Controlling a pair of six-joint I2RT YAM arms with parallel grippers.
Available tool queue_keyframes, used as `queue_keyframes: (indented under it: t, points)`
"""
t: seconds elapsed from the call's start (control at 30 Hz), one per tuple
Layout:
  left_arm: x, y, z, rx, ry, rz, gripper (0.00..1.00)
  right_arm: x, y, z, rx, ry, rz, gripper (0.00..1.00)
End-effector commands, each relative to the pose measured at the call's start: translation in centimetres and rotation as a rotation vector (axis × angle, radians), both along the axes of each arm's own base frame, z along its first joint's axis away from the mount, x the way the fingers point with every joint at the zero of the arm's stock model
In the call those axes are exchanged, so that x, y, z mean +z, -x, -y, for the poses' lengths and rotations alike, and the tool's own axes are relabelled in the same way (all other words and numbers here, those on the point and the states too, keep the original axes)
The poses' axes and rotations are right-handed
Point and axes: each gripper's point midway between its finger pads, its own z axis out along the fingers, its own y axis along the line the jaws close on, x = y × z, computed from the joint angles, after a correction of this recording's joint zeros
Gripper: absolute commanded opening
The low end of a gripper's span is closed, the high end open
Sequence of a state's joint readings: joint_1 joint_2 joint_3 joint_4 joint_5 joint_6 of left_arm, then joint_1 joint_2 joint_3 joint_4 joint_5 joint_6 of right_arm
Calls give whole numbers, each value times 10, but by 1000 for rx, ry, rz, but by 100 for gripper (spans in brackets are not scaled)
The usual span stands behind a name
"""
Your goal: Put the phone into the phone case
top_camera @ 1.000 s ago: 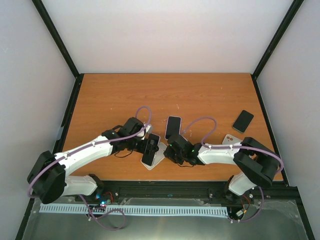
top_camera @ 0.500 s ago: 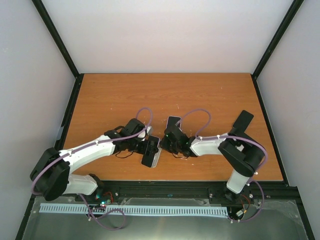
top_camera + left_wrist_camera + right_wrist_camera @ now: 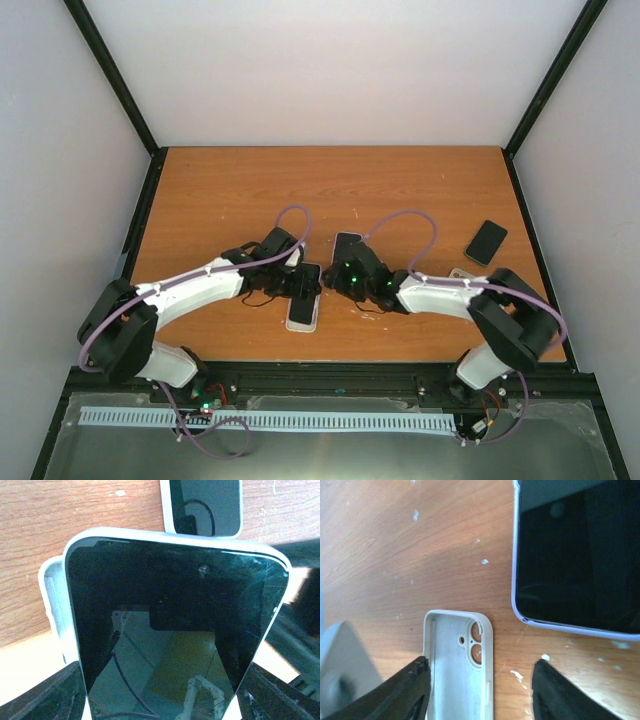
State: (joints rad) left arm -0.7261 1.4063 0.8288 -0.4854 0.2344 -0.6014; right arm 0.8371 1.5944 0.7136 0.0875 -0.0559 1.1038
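My left gripper [image 3: 299, 284] [image 3: 165, 700] is shut across the width of a black phone [image 3: 303, 298] [image 3: 175, 605], a finger on each long side. The phone is held above a pale phone case [image 3: 52, 595] whose corner sticks out to its left, slightly askew. My right gripper [image 3: 348, 280] [image 3: 481, 663] stands open just right of that phone. Between its fingers an empty white case [image 3: 456, 680] lies hollow side up on the table. The left finger covers that case's left edge and the right finger stands well clear. In the top view this case shows partly from under the held phone.
A phone in a lilac case [image 3: 346, 246] [image 3: 575, 555] [image 3: 205, 505] lies screen up just beyond both grippers. A bare black phone [image 3: 486, 242] rests at the far right, with another white case [image 3: 460, 273] partly under the right arm. The two arms nearly meet mid-table.
My right gripper swung from the near side of the held phone up towards the lilac phone and opened its jaws. My left gripper stayed nearly in place and the held phone turned straighter.
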Motion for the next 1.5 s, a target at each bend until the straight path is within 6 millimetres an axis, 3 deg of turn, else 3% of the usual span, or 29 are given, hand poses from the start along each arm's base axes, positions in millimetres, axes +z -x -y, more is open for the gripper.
queue_keyframes:
  t: [0.0, 0.2, 0.37, 0.97, 1.23, 1.47]
  points:
    - [15, -19, 13, 90, 57, 2, 52, 13, 2, 39, -93, 86, 52, 61]
    - [4, -23, 6, 138, 5, -11, 52, 34, 8, 70, -146, 113, 124, 73]
    - [0, -25, 2, 145, -22, 0, 53, 42, 13, 80, -166, 103, 151, 78]
    - [-42, -7, -3, 180, -112, -102, 59, 33, 21, 86, -173, 83, 126, 79]
    - [-41, -5, -3, 175, -131, -117, 63, 33, 21, 85, -173, 76, 123, 79]
    - [-48, 4, -8, 183, -146, -153, 61, 31, 23, 82, -168, 64, 112, 79]
